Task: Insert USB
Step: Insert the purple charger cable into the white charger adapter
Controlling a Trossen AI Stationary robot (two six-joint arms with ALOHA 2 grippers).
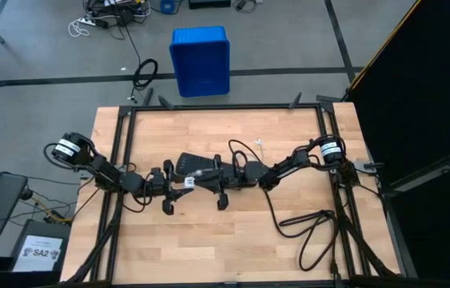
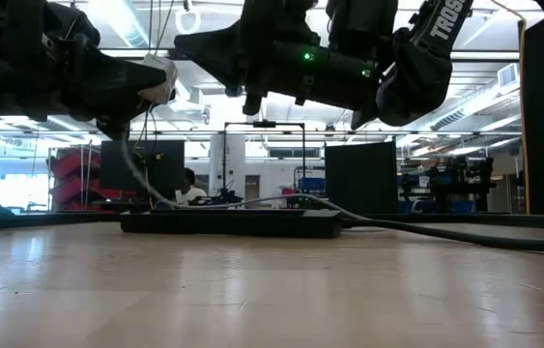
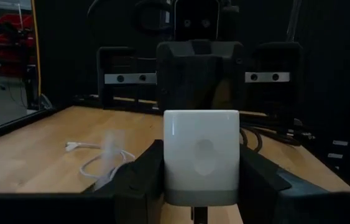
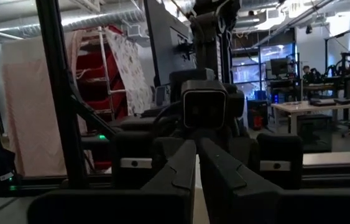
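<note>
L gripper (image 1: pixel 178 194) is seen mid-table in the high view, raised off the wood; its fingers (image 3: pixel 138 177) are clamped on a white charger block (image 3: pixel 201 157), one finger at each side of the block, as shown in the L wrist view; the block fills the gap between the jaws, upright, w/ a faint round mark on its face. In the high view the block (image 1: pixel 186 184) is a small white patch just ahead of that gripper, beside the black power strip (image 1: pixel 198 167); in the low view it (image 2: pixel 158 77) is held well above the strip (image 2: pixel 231 222), which lies flat on the table (image 1: pixel 209 248).

USB cable (image 3: pixel 97 163): thin, white, loosely looped on the wood, w/ one plug end lying out flat; in the L wrist view it is seen beyond and to one side of the held block, and in the low view it rises off the table to the block and the jaws. In the high view a small white bit (image 1: pixel 260 143) is made out near the table's far edge, and another part right beside the block, along the R gripper's fingers.

R gripper (image 1: pixel 221 192) is facing the L one across the strip, also raised; in the R wrist view its fingers (image 4: pixel 178 174) are brought nearly together w/ only a slim slit between, nothing seen held. A thick black cord (image 1: pixel 312 228) is coiled on the table's R side.
</note>
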